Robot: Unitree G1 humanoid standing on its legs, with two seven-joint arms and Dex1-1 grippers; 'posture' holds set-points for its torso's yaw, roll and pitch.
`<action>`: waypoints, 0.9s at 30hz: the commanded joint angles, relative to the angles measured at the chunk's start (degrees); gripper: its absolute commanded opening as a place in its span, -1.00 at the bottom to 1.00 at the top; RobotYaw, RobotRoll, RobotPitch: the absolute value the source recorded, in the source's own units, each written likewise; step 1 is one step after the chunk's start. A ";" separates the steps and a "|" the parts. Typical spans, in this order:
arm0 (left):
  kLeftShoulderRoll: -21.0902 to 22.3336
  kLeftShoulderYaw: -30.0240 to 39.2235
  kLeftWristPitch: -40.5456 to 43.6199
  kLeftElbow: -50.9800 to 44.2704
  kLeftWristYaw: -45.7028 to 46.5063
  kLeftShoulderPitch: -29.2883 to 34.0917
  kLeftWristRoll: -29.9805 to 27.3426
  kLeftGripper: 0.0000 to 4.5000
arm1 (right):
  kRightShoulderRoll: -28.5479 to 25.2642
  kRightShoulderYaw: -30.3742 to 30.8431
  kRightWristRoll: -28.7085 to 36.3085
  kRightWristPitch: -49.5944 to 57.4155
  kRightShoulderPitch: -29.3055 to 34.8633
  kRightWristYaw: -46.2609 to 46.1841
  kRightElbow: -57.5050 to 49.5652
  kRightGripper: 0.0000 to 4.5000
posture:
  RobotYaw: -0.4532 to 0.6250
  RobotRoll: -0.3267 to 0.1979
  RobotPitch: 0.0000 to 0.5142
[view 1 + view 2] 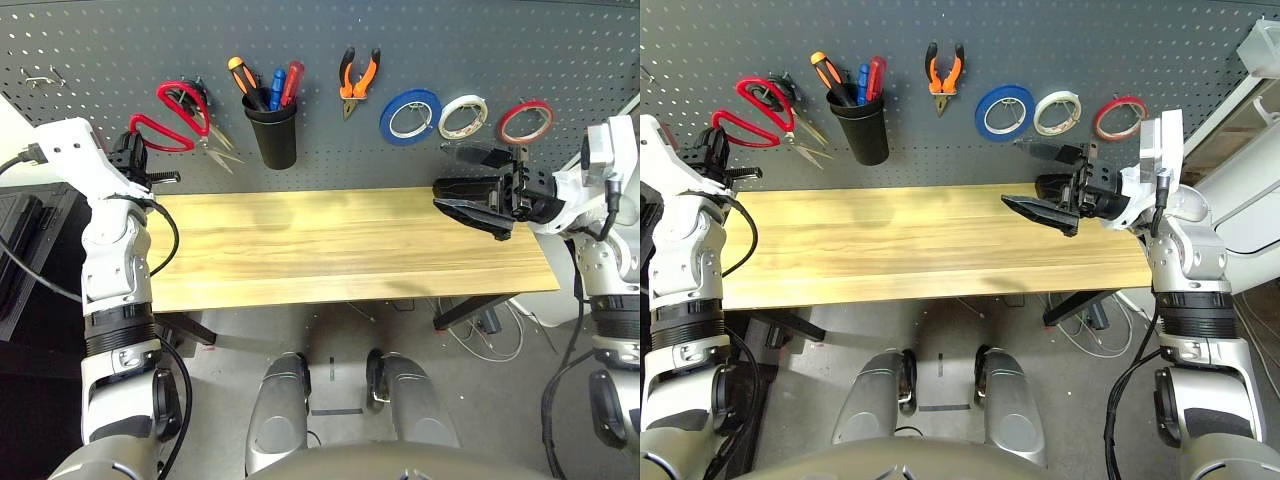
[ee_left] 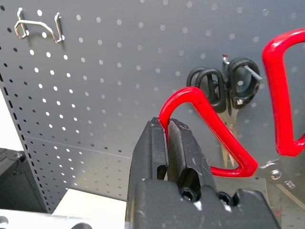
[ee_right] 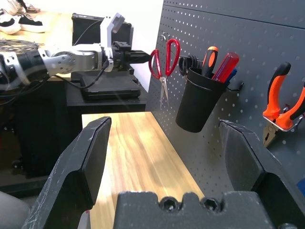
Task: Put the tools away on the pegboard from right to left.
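Scissors, the red-handled scissors (image 1: 180, 115), are pinched by one handle loop in the left pincer (image 2: 167, 138) at the pegboard's (image 1: 100, 40) upper left, apparently for hooking; the right pincer (image 1: 478, 180) is held wide, empty.

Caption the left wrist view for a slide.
Left gripper pinches red-handled scissors at the pegboard.

Pegboard (image 1: 330, 30) dark grey, dotted with rows of small pale holes. Scissors (image 1: 175, 115) red-handled; second pair (image 2: 224, 86) behind, black-handled. Cup (image 1: 272, 130) black, holding screwdriver handles: orange-and-black (image 1: 240, 75), blue (image 1: 277, 85), red (image 1: 292, 80). Pliers (image 1: 358, 78) orange and black. Tape rolls toward pegboard's right edge: blue (image 1: 410, 115), white (image 1: 463, 116), red (image 1: 525, 121). Bench (image 1: 330, 250) pale yellow wood, streaked grain. Gripper fingers (image 1: 470, 205) black; arms white and silver.
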 commanded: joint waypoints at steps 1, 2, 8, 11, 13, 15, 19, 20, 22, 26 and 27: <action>-1.25 0.92 -0.24 -4.79 0.88 1.68 -1.36 -0.99 | -0.14 -0.32 0.42 0.06 -0.17 0.36 -0.23 1.00 | -0.23 0.25 -0.61; -1.49 0.94 0.20 -5.79 0.96 2.15 -1.51 -0.99 | -0.15 -0.32 0.41 0.05 -0.19 0.38 -0.19 1.00 | -0.23 0.25 -0.61; -1.29 0.98 1.43 -7.65 0.70 2.81 -1.97 -0.99 | 0.07 -0.01 0.25 0.04 -0.56 0.44 0.10 1.00 | -0.21 0.25 -0.62; -0.43 0.36 1.42 -5.43 0.57 2.02 -0.91 -0.99 | 0.25 0.16 0.17 0.00 -0.87 0.50 0.27 1.00 | -0.22 0.25 -0.62; -0.07 0.20 0.97 -3.67 0.41 1.34 -0.72 -0.99 | 0.33 0.18 0.17 0.05 -0.98 0.48 0.23 1.00 | -0.23 0.25 -0.63; 0.55 -0.33 0.56 -1.49 -0.14 0.25 -0.45 -0.99 | 0.31 0.12 0.16 0.08 -0.98 0.44 0.13 1.00 | -0.24 0.25 -0.63; 1.31 -0.71 -0.45 3.06 -0.51 -2.47 -0.26 -0.99 | 0.18 -0.12 0.27 0.20 -0.55 0.24 -0.43 1.00 | -0.26 0.25 -0.63; 1.46 -0.83 -0.74 4.24 -0.58 -3.13 -0.18 -0.99 | 0.13 -0.20 0.33 0.27 -0.38 0.14 -0.68 1.00 | -0.26 0.25 -0.63; 1.70 -1.10 -1.56 6.81 -0.67 -4.64 0.07 -0.99 | -0.02 -0.43 0.45 0.34 0.06 0.01 -1.13 1.00 | -0.28 0.25 -0.64; 1.86 -1.18 -2.69 10.86 -0.54 -6.94 0.30 -0.99 | -0.32 -0.83 0.62 0.45 0.69 -0.28 -1.76 1.00 | -0.31 0.25 -0.64; 1.91 -1.37 -2.74 12.00 -0.60 -7.44 0.46 -0.99 | -0.40 -0.92 0.63 0.44 0.83 -0.37 -1.89 1.00 | -0.32 0.25 -0.65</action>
